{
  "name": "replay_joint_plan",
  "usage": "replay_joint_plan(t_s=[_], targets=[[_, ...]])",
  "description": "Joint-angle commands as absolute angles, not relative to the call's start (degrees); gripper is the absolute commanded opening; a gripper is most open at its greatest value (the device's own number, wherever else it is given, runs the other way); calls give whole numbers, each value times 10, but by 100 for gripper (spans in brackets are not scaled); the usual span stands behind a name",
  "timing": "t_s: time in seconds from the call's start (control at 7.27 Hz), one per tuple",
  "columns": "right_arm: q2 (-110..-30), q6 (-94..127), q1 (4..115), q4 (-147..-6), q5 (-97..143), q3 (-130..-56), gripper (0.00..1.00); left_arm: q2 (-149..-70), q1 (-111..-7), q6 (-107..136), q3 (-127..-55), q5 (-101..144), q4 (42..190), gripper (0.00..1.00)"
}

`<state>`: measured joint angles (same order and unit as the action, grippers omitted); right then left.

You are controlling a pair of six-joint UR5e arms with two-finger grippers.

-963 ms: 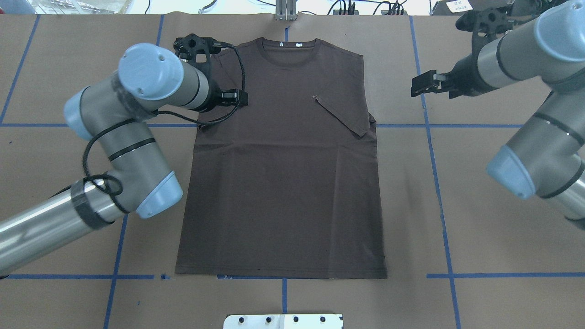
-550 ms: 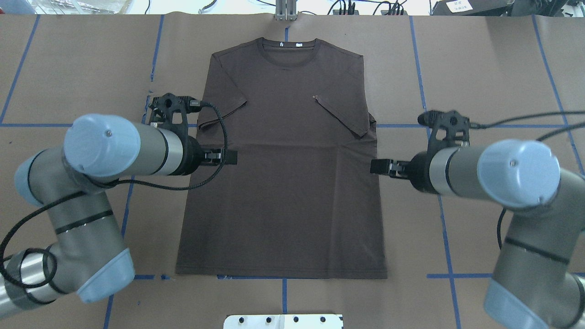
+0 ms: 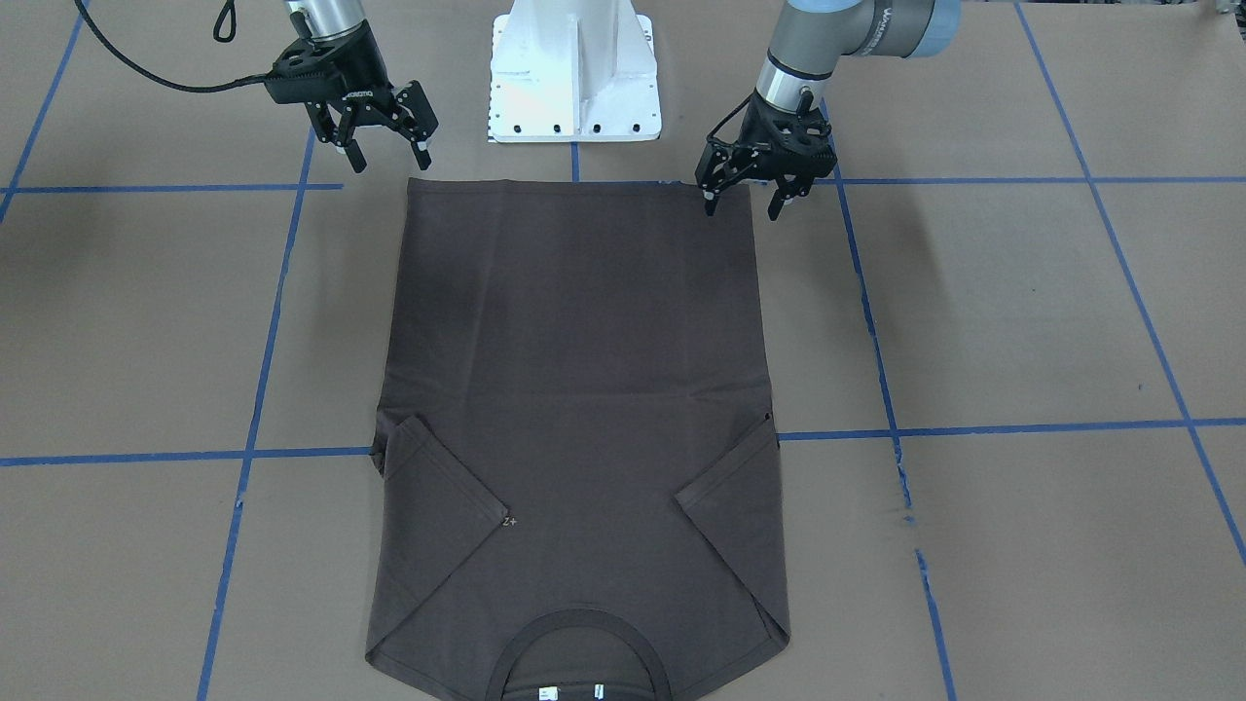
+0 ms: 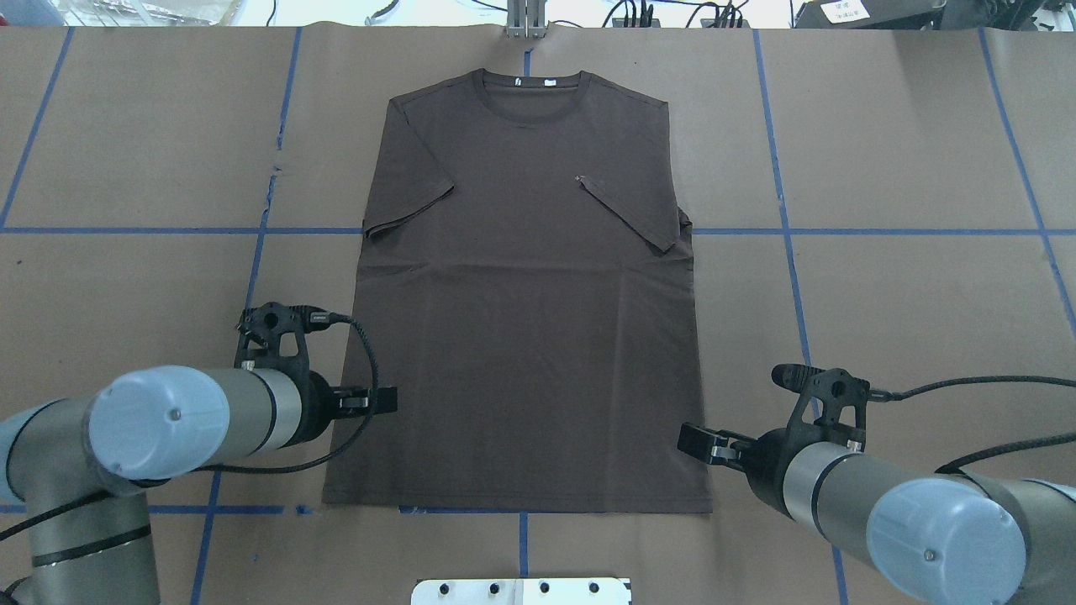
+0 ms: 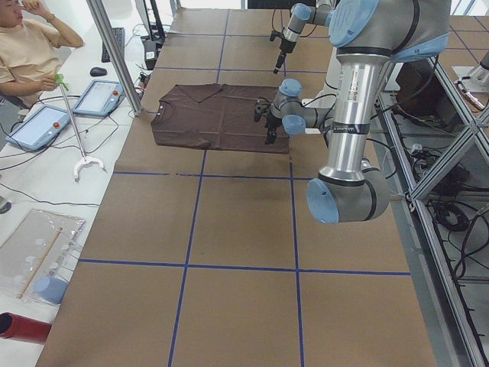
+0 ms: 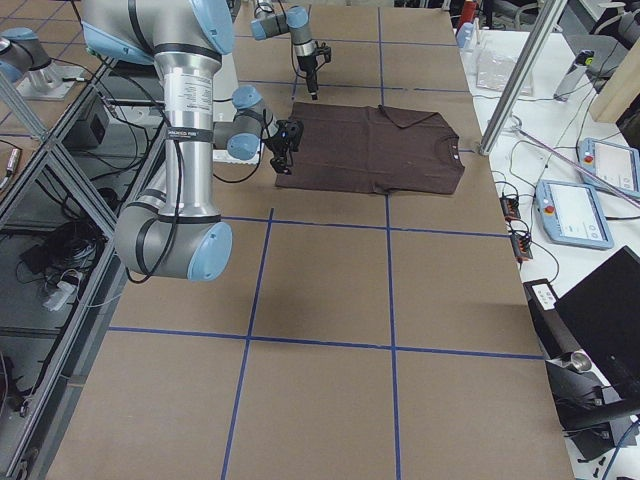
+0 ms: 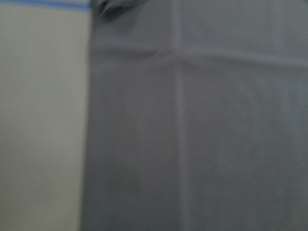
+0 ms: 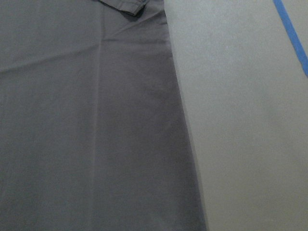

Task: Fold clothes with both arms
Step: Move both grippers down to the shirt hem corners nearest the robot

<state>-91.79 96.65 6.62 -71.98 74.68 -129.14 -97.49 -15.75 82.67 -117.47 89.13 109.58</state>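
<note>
The T-shirt (image 3: 574,341) lies mid-frame on the worktop (image 3: 1022,312), sleeves folded in, collar at the front-facing view's bottom edge. The left gripper (image 3: 742,206), wide, is at its upper-right hem corner; the right gripper (image 3: 391,161), wide, near the upper-left.

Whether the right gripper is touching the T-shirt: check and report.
Apart. The exterior front-facing view shows the right gripper, jaws open, with a strip of bare table between its fingertips and the hem corner of the T-shirt.
</note>
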Motion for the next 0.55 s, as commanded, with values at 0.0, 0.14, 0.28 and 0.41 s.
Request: replay_joint_plan(t_s=[0.0, 0.14, 0.28, 0.41], targets=[[-921, 970, 60, -720, 742, -1294, 100, -957, -108, 873, -1175, 883, 1094, 76], [-921, 970, 61, -719, 741, -1294, 100, -958, -105, 874, -1174, 883, 1094, 73], [-921, 970, 60, -719, 741, -1295, 100, -958, -105, 875, -1172, 883, 1093, 69], [-921, 970, 61, -719, 741, -1297, 100, -957, -106, 875, -1172, 884, 1093, 66]])
